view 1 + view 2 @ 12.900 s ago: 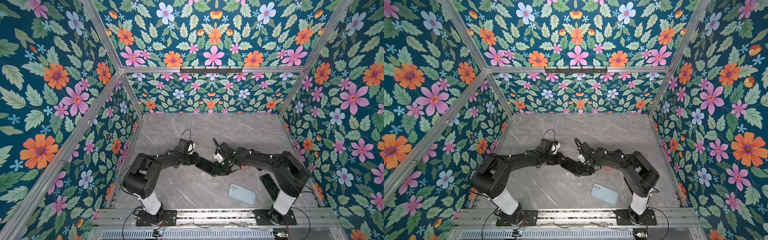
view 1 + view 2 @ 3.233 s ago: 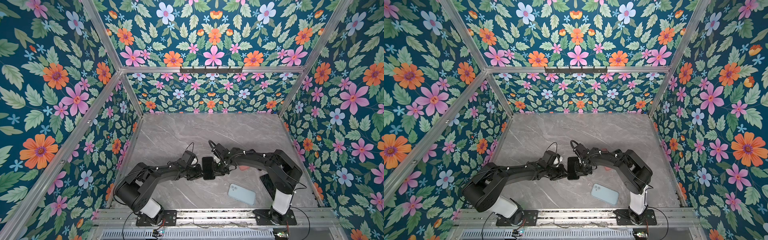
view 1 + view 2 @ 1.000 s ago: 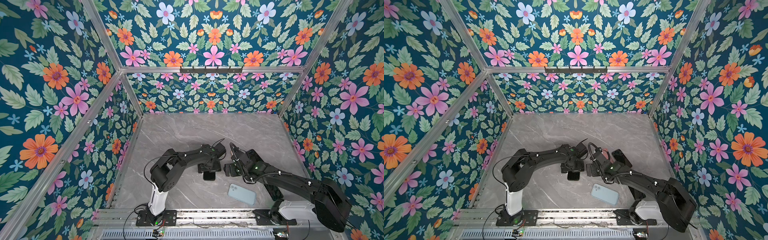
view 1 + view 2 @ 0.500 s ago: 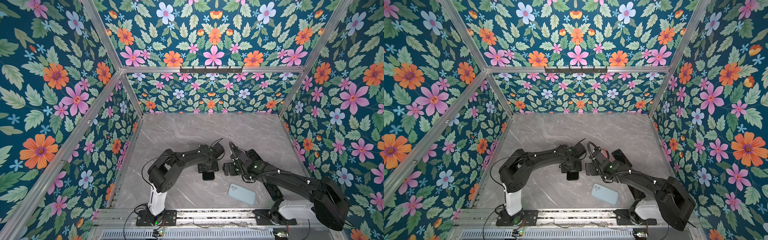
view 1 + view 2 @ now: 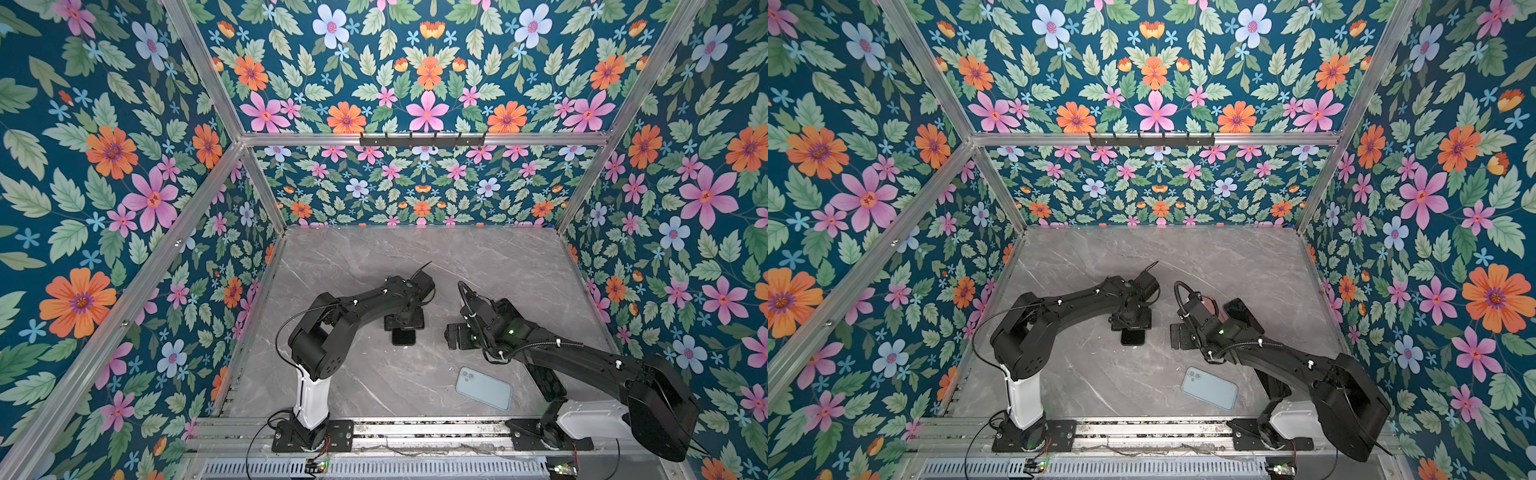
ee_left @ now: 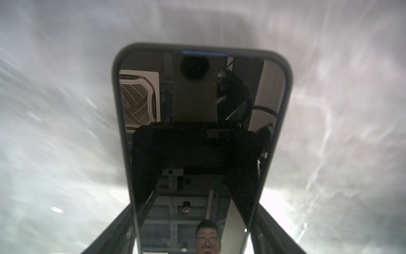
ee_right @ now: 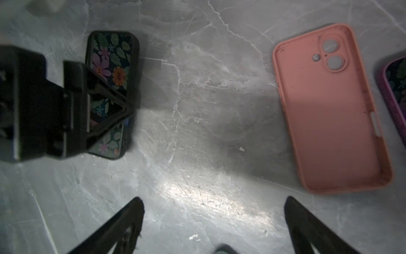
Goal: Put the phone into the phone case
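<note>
While I scan both top views, the phone lies flat near the middle of the grey table, and the left gripper stands straight down over its far half. The right gripper hangs at 3 o'clock from the phone, near it but apart. A pale blue phone lies lens side up at about 5 o'clock, well apart from both grippers. From up here I cannot judge how either pair of jaws stands.

Switching to the left wrist view, I see the phone screen up and glossy, with the dark rim of a black case running round it. Both fingers lie flush against its long edges, so I read this gripper as clamped across the phone's width.

Moving to the right wrist view, I see the right gripper spread wide over bare table, holding nothing. Only this view gives me the left gripper from the side, straddling the phone, whose glass mirrors flowers. It alone also shows a pink case lying empty, hollow side up. A purple-rimmed phone sits just beside that case, cut off by the frame edge.
</note>
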`<action>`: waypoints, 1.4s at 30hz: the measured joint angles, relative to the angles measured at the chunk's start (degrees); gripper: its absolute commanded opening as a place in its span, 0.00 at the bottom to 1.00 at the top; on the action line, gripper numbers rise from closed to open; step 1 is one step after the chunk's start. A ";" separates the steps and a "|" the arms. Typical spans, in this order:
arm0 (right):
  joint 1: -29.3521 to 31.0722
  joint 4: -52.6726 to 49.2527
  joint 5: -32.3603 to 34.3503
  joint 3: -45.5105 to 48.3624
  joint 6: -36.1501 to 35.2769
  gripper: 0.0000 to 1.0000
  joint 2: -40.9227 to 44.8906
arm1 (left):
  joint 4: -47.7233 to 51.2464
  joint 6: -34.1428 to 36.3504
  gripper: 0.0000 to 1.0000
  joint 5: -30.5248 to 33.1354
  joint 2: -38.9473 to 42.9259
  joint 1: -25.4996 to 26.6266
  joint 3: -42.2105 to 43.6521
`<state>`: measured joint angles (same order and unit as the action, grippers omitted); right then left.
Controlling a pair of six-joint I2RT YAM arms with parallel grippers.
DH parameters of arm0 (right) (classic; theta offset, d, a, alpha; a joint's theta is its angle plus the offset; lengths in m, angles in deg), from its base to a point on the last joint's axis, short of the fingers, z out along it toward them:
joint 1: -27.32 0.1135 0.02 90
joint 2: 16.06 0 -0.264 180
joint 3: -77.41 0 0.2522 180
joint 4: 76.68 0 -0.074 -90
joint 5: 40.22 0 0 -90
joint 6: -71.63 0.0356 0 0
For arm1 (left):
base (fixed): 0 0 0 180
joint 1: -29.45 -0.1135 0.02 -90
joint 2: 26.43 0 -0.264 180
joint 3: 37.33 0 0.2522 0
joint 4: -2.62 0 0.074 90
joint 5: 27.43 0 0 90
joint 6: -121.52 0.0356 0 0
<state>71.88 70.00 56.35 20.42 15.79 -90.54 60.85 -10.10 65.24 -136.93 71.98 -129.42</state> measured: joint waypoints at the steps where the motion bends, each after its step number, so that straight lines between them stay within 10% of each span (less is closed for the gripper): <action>1: 0.00 -0.02 0.00 -0.11 0.02 0.99 -0.07 | 0.35 1.55 0.66 0.17 -0.31 -1.68 -1.03; 23: 0.00 0.26 -0.26 -1.27 -0.24 0.99 -2.29 | 10.82 26.71 0.65 1.90 -25.51 -25.38 -43.69; 42: 0.00 2.84 -2.51 -1.05 -0.24 0.99 -4.50 | 12.66 30.12 0.65 0.07 -30.42 -29.27 -49.46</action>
<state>71.88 72.85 53.83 19.38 15.54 -95.04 73.50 20.02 65.31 -167.36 42.71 -178.88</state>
